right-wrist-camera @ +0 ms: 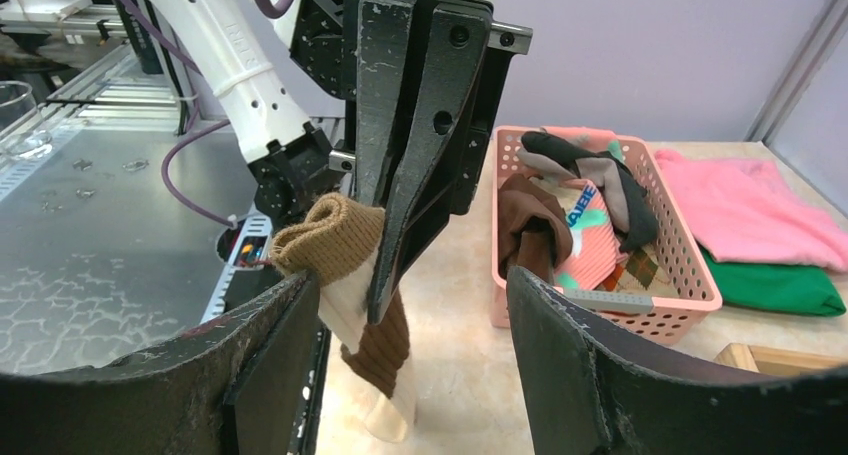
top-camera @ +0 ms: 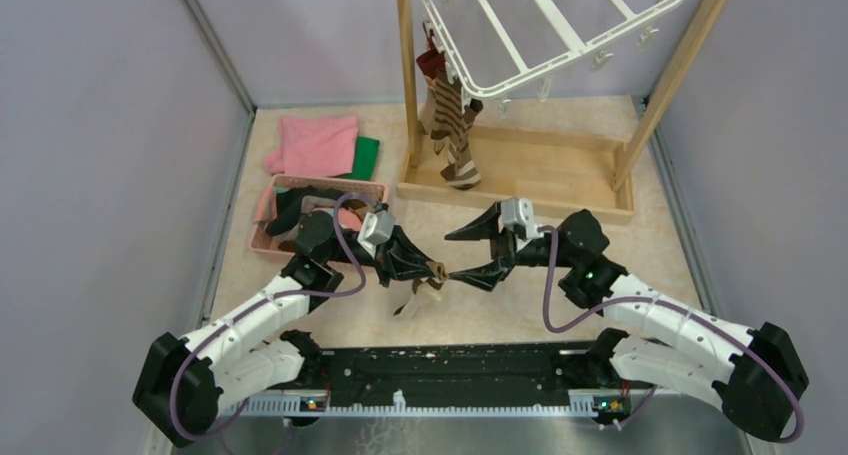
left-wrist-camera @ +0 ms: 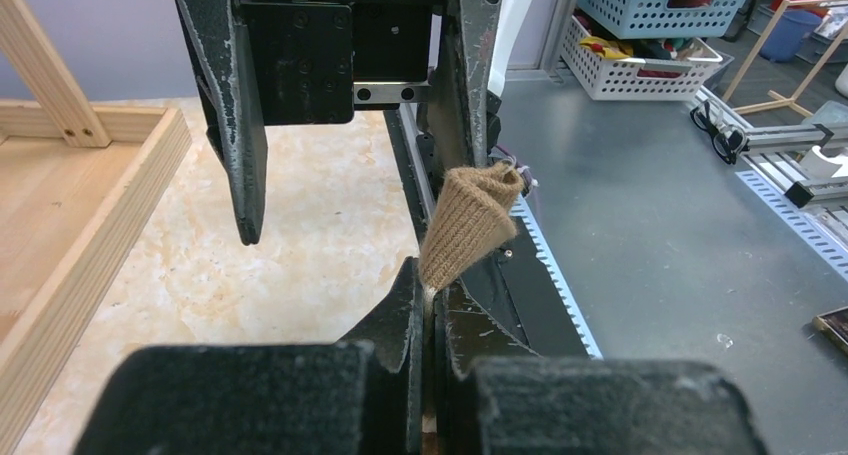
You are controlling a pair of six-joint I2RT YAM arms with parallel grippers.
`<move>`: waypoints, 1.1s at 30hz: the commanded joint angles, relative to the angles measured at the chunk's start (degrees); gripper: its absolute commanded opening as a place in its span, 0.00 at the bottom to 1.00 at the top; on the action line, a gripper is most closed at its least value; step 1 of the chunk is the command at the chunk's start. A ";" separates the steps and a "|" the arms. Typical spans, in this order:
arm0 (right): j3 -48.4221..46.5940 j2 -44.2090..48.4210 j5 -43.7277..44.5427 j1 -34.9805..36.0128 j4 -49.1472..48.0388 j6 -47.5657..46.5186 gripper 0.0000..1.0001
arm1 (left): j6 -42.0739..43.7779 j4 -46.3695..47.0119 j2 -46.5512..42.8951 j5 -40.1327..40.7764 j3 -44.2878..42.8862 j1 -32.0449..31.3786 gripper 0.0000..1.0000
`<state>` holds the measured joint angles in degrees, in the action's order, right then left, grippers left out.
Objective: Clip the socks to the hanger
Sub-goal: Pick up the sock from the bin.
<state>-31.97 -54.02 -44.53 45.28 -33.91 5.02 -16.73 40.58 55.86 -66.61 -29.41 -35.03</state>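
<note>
Left wrist view is showing the left gripper with its fingers pressed tight together, pinching a brown-and-cream sock just under its tan cuff, which is poking up past the tips. Facing it, the right gripper is standing wide apart, with that cuff at the tip of its near finger. Its near finger is sitting just beside the fabric, and I can't tell whether it's touching. The rest of the sock is dangling below the left fingers, between the two arms. A pink basket of more socks is lying just behind the left arm. Farther back, the white hanger is hanging in a wooden frame, with striped socks clipped at its left edge.
</note>
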 commanded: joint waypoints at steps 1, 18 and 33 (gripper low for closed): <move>-0.96 1.77 -1.61 0.87 -1.06 -1.07 0.68 | 4.25 -2.07 -1.47 -0.02 -3.00 -0.29 0.00; -0.03 2.60 -3.49 0.95 -1.94 -0.53 0.71 | 1.75 0.87 -2.19 0.60 -2.41 -0.27 0.00; 0.79 3.16 -2.14 0.95 -3.42 -0.59 0.54 | -0.70 3.50 -2.43 0.16 -1.45 -0.30 0.00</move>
<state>-31.18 -51.96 -46.59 45.56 -34.41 4.93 -16.84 39.81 54.74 -65.98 -30.24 -35.03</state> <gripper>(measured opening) 0.581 0.027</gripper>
